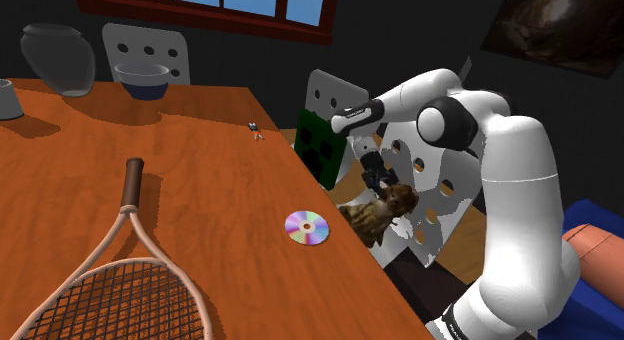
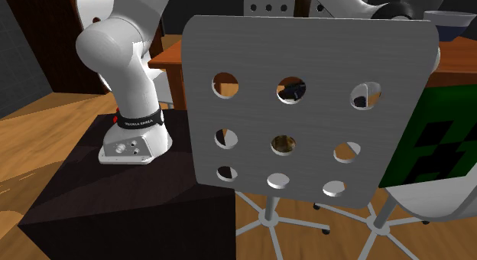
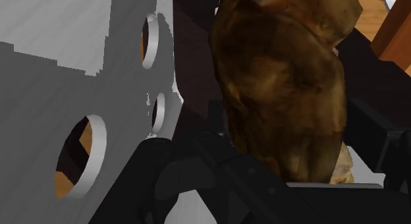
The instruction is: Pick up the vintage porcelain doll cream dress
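The doll (image 1: 380,213) is a mottled brown figure with a pale patch at its base. It hangs in the air just off the table's edge, on the shoulder view's right. My black gripper (image 1: 376,178) reaches down from above and is shut on it. In the wrist view the doll (image 3: 283,78) sits close between the dark fingers, with the gripper (image 3: 296,130) clasping its lower part. In the second exterior view the doll (image 2: 284,144) and the gripper (image 2: 293,88) peek through holes in a chair back.
The orange-brown table (image 1: 210,178) carries a disc (image 1: 306,227), a racket (image 1: 120,278), a tiny figure (image 1: 256,129), a bowl (image 1: 146,81) and a vase (image 1: 58,58). A grey perforated chair back (image 1: 435,203) stands right behind the doll. A green pixel-face box (image 1: 325,143) is beside it.
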